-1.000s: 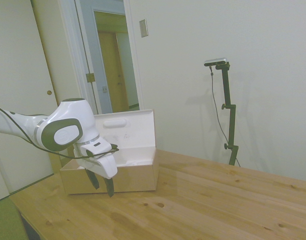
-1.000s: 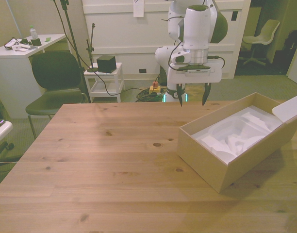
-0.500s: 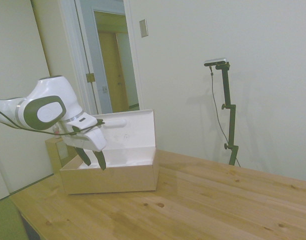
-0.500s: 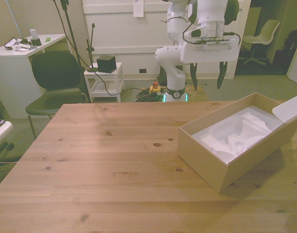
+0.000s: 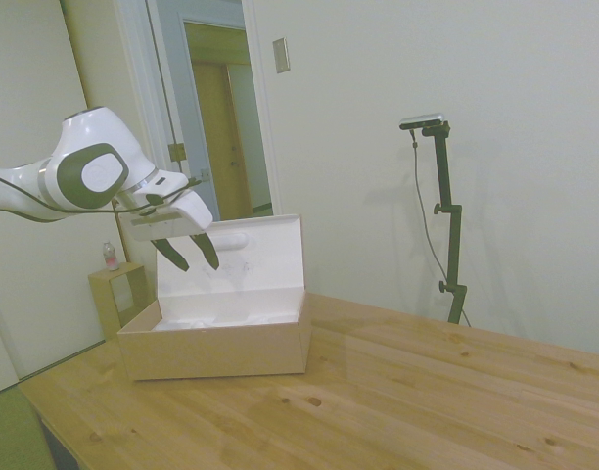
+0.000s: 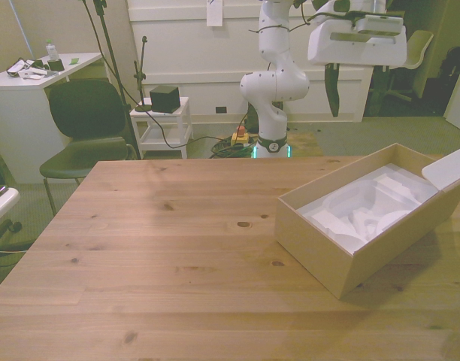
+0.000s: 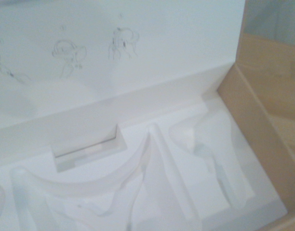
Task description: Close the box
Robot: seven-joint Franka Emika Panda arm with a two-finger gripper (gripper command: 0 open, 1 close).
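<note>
While the gripper hangs spread and empty above it, the box sits open near the table corner, its light, stiff cardboard lid probably best pushed near the top edge.

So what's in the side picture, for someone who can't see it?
A white robot arm holds its open gripper in the air above an open cardboard box on a wooden table. The box's white lid stands upright behind the gripper, and a doorway shows beyond.
</note>
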